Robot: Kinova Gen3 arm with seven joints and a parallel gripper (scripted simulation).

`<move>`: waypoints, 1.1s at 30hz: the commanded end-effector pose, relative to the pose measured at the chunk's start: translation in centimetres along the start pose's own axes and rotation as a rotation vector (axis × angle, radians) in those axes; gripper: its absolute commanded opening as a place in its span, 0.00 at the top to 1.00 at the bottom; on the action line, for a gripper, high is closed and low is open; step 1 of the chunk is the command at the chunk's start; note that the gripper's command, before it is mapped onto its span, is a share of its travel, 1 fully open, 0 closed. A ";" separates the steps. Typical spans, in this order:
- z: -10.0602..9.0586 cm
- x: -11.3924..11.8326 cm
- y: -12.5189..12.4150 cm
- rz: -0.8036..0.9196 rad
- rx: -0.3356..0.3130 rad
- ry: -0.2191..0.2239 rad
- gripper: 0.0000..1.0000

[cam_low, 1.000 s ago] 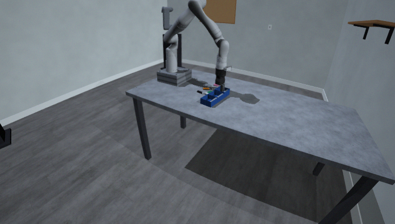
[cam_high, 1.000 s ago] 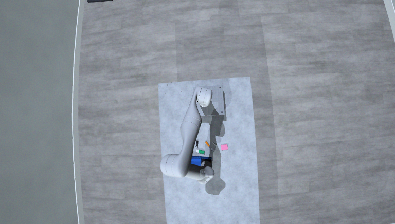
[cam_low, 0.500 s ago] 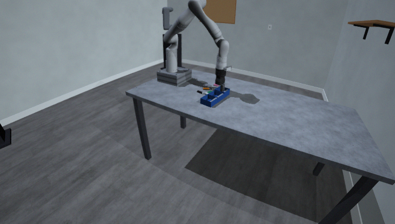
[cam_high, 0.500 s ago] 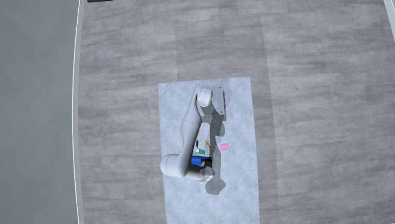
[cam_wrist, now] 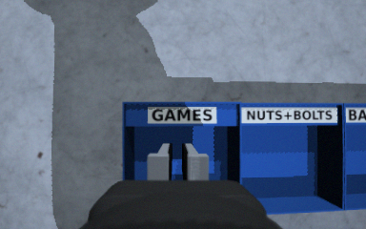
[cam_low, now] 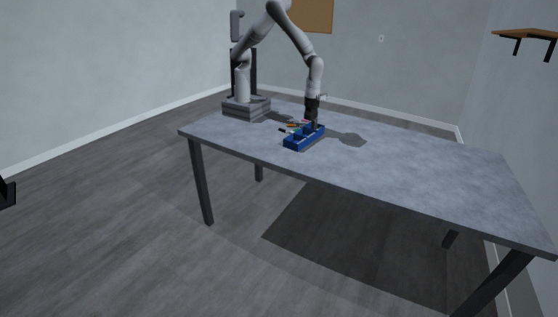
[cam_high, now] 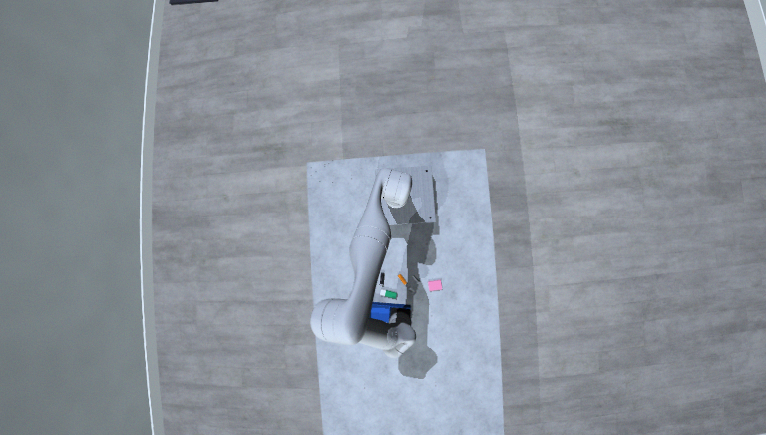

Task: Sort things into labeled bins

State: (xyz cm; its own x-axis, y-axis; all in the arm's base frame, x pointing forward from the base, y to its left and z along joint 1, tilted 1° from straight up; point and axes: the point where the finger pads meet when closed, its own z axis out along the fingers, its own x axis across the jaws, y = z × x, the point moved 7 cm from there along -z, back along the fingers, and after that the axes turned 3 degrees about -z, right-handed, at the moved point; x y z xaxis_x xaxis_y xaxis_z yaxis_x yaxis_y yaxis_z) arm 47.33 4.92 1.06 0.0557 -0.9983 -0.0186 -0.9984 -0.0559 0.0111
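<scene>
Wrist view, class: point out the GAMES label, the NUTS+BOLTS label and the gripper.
GAMES label (cam_wrist: 182,114), wrist view, middle of its lettering.
NUTS+BOLTS label (cam_wrist: 289,114), wrist view, middle of its lettering.
Gripper (cam_wrist: 177,163), wrist view, midway between fingertips.

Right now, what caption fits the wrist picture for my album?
Tool, fingers close together, lined up with the GAMES bin, NUTS+BOLTS bin beside it.

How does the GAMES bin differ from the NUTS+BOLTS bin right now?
The GAMES bin sits at the row's end; the NUTS+BOLTS bin is next inward. The pincer hangs over the GAMES bin, hiding part of it; the NUTS+BOLTS bin is in plain view and shows nothing inside. Both are blue with white, black-lettered labels.
</scene>
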 end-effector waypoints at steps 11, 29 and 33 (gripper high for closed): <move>-1.6 0.0 0.1 -0.004 -0.003 0.000 0.69; -5.4 0.0 -0.1 -0.003 0.000 -0.001 0.69; -6.1 0.0 0.0 -0.003 0.000 -0.001 0.69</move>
State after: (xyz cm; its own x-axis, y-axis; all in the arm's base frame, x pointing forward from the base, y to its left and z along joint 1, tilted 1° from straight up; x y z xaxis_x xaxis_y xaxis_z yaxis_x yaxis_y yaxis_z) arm 47.18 5.21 6.35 0.0634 -0.9978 -0.0211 -0.9978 -0.0638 0.0177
